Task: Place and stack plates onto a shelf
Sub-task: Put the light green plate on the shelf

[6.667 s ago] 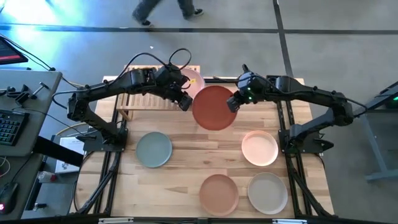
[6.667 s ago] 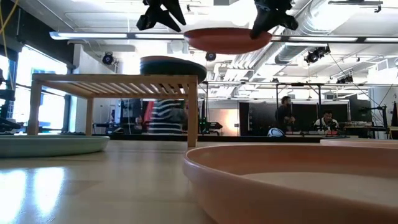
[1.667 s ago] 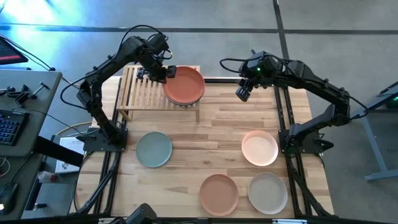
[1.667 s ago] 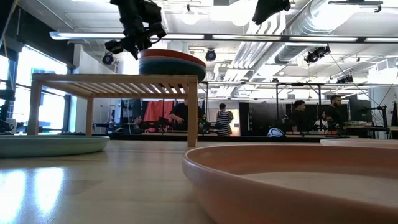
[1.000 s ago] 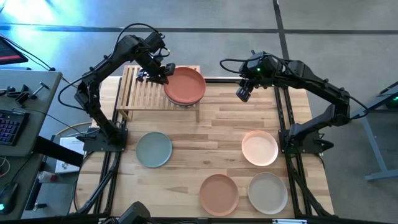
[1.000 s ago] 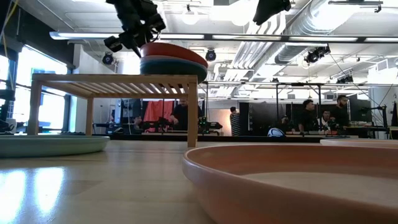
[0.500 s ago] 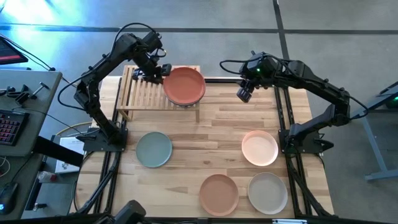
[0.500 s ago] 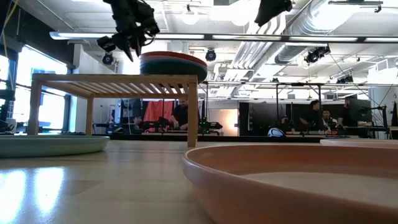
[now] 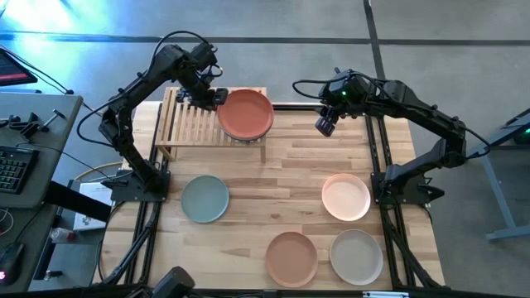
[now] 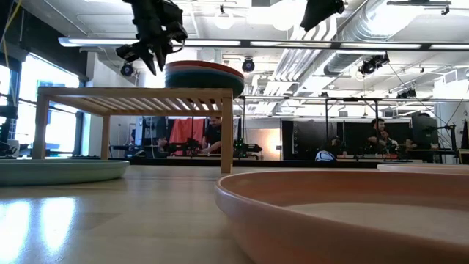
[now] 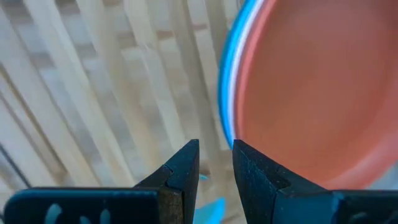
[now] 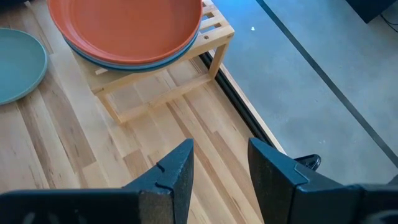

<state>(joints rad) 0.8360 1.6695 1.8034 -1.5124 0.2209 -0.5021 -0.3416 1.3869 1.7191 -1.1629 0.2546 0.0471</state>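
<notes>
High view: the stack (image 9: 245, 114) sits on the right end of the shelf (image 9: 195, 121), red plate on top — placed there so the left slats stay free for a second pile. The left gripper (image 9: 209, 93) hovers just left of the stack, fingers parted, holding nothing. The right gripper (image 9: 325, 124) waits over the far table edge, open and empty. Four plates lie on the table (image 9: 273, 178): green (image 9: 204, 199) near left, peach (image 9: 345, 197) right, tan-orange (image 9: 291, 257) and beige (image 9: 356, 255) nearest.

Low view: the stack (image 10: 204, 75) rests flat on the shelf top (image 10: 135, 94) above its right leg; the left gripper (image 10: 152, 33) hangs above and left of it, clear of the rim. Behind is an open hall with ceiling ducts, strip lights and people at distant benches.

Left wrist view: the fingertips (image 11: 186, 163) stand apart over the slats (image 11: 93, 93), beside the red plate (image 11: 311, 87) — a blue rim shows beneath it.

Right wrist view: open fingers (image 12: 174, 171) over butcher-block; stack (image 12: 127, 31) and shelf beyond, grey floor alongside.
</notes>
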